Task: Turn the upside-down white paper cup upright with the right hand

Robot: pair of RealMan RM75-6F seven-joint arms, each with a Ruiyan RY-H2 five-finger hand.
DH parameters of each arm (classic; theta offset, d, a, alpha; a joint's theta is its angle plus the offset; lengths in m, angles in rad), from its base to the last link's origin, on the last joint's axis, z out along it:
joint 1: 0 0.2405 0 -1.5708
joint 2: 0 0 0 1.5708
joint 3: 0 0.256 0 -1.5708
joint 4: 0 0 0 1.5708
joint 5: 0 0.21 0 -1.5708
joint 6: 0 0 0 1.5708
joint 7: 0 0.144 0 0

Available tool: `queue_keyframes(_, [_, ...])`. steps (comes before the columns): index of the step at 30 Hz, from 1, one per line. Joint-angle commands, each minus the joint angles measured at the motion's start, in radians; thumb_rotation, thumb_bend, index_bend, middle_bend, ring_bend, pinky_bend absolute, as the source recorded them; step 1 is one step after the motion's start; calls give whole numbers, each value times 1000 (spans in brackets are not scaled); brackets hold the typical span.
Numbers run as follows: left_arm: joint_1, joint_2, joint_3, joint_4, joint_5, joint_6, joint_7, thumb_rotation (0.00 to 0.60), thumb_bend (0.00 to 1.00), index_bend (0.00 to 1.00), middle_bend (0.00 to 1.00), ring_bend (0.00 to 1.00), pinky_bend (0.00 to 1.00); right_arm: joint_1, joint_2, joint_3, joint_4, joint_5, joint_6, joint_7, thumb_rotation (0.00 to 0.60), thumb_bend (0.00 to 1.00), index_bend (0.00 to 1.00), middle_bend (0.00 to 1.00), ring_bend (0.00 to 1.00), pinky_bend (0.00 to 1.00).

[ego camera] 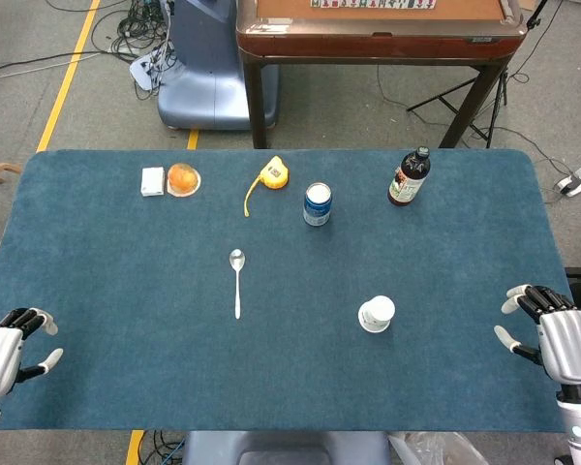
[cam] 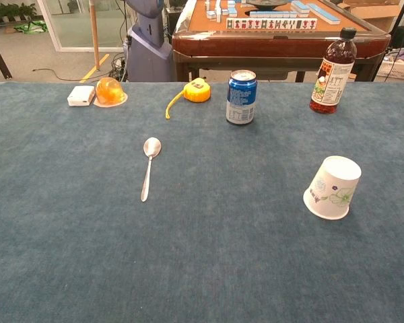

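Observation:
The white paper cup (ego camera: 377,314) (cam: 332,188) stands upside down on the blue table, rim down, with a green print on its side. My right hand (ego camera: 555,338) hovers above the table's right edge, well to the right of the cup, fingers apart and holding nothing. At the left edge my left hand (ego camera: 8,348) also holds nothing, its fingers loosely spread. Neither hand shows in the chest view.
On the blue table (ego camera: 126,291) lie a metal spoon (ego camera: 236,279) (cam: 148,165), a blue can (ego camera: 317,204) (cam: 241,97), a dark bottle (ego camera: 408,177) (cam: 333,70), a yellow tape measure (ego camera: 272,174), an orange jelly cup (ego camera: 183,180) and a small white box (ego camera: 152,181). A mahjong table (ego camera: 378,34) stands behind.

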Motion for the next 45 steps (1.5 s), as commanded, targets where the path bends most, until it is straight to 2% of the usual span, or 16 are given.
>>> queue_keyframes(1, [1, -4, 0, 9, 13, 13, -2, 600, 171, 528, 407, 299, 597, -2, -5, 2, -2, -4, 9, -19, 600, 160, 530, 422, 338, 488])
queue_keyframes(11, [-1, -11, -5, 15, 21, 26, -30, 600, 171, 535, 407, 299, 597, 6, 0, -12, -9, -9, -19, -6, 600, 158, 530, 423, 339, 484])
queue_keyframes(14, [-5, -24, -9, 30, 22, 28, -28, 600, 171, 535, 408, 298, 597, 11, 19, -22, -21, -10, -45, -7, 600, 143, 530, 396, 327, 431])
queue_keyframes(20, [-4, -28, -11, 32, 23, 35, -31, 600, 171, 535, 407, 299, 597, 35, 86, -31, -112, -4, -110, -51, 600, 20, 508, 277, 210, 273])
queue_keyframes(26, [-3, -23, -13, 30, 20, 39, -40, 600, 171, 535, 407, 299, 597, 74, 160, -20, -245, 27, -193, -128, 600, 0, 416, 208, 146, 207])
queue_keyframes(32, [2, -13, -18, 29, 13, 49, -60, 600, 171, 535, 408, 299, 597, 130, 194, 9, -356, 112, -299, -251, 600, 0, 345, 127, 76, 133])
queue_keyframes(36, [9, -4, -21, 27, 10, 61, -76, 600, 171, 536, 407, 299, 597, 172, 190, 29, -410, 183, -364, -349, 600, 0, 275, 63, 12, 88])
queue_keyframes(39, [12, 2, -24, 26, 6, 66, -84, 600, 171, 537, 407, 299, 597, 201, 172, 43, -433, 227, -394, -420, 600, 0, 238, 40, 0, 69])
queue_keyframes(45, [20, 7, -21, 18, 17, 85, -76, 600, 171, 537, 407, 299, 597, 265, 116, 69, -433, 307, -444, -531, 600, 0, 227, 29, 0, 51])
